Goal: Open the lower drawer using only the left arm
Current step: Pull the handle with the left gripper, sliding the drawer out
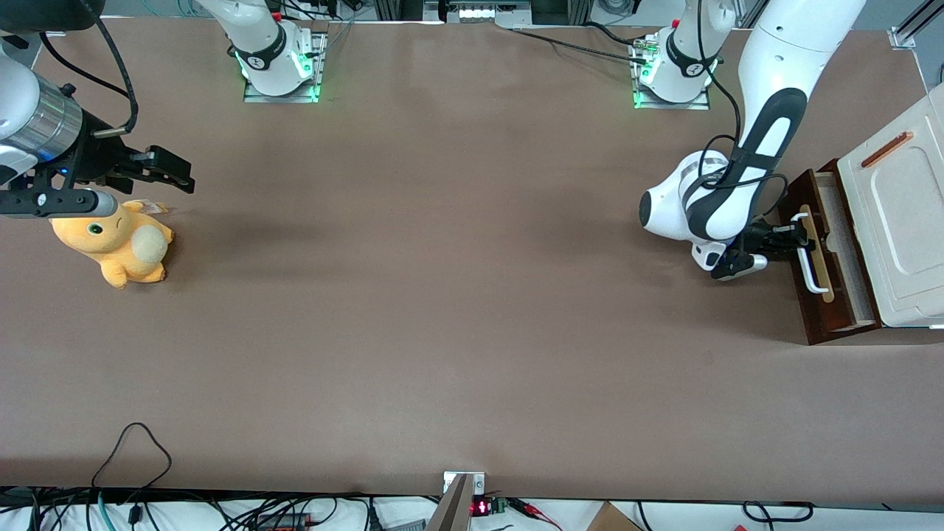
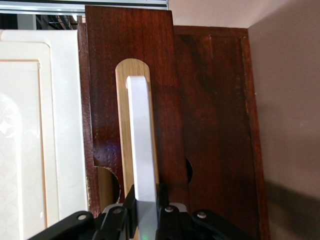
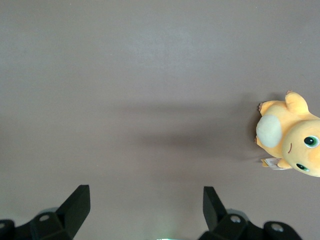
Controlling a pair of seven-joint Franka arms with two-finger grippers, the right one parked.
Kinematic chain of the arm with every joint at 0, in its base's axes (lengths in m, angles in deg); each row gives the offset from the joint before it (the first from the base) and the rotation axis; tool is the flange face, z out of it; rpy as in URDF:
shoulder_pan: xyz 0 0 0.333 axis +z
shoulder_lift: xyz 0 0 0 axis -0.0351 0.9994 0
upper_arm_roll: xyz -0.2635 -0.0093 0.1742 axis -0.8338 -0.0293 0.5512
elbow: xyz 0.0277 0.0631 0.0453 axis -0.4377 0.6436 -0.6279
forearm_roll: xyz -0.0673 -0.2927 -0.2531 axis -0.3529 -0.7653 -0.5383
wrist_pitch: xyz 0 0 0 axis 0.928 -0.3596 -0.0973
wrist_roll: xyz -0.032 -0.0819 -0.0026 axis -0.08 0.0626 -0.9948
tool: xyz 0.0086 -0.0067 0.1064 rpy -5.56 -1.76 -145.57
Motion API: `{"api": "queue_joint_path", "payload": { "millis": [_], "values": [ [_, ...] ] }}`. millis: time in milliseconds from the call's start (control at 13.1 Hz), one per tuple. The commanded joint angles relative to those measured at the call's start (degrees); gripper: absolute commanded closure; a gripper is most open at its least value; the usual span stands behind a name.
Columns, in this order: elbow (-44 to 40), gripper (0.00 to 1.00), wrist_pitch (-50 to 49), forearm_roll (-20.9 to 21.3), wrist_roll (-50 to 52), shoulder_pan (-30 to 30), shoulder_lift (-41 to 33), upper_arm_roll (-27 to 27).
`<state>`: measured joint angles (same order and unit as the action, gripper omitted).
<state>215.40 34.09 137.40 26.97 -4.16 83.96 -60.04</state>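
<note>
The lower drawer (image 1: 830,317) stands pulled partway out of the cabinet at the working arm's end of the table, and its light wood inside (image 1: 841,221) shows. Its dark brown front (image 2: 132,55) carries a white bar handle (image 1: 809,265) (image 2: 142,140) on a pale wood strip (image 2: 123,125). My left arm (image 1: 708,214) reaches down in front of the drawer. Its gripper (image 1: 795,232) (image 2: 146,202) is shut on the handle near one end, with a black finger (image 2: 129,202) pressed against each side of the bar.
The white panelled cabinet top (image 1: 900,214) (image 2: 35,125) with a copper strip (image 1: 887,149) sits above the drawer. A second dark brown panel (image 2: 215,125) lies beside the gripped front. An orange plush toy (image 1: 122,247) (image 3: 292,135) lies toward the parked arm's end.
</note>
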Motion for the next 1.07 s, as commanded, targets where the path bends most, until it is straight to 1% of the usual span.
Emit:
{"api": "queue_joint_path", "payload": {
  "millis": [0,229,382,688,764,917,993],
  "values": [
    [-4.8,0.99,3.0,-0.3,-6.9,-3.5,1.4,-3.5],
    [-4.9,1.0,2.9,-0.5,-6.9,-3.7,1.3,-4.5],
    [-5.2,1.0,2.9,-2.7,-6.9,-3.9,1.2,-5.7],
    [-6.0,1.0,2.8,-3.1,-7.0,-3.9,1.2,-6.0],
    [-5.9,0.96,2.8,-3.2,-7.0,-3.9,1.2,-6.0],
    [-5.8,0.76,2.9,-3.4,-7.1,-3.9,1.3,-5.9],
    [-5.7,0.5,2.8,-3.5,-7.8,-3.9,1.2,-5.9]
  ]
}}
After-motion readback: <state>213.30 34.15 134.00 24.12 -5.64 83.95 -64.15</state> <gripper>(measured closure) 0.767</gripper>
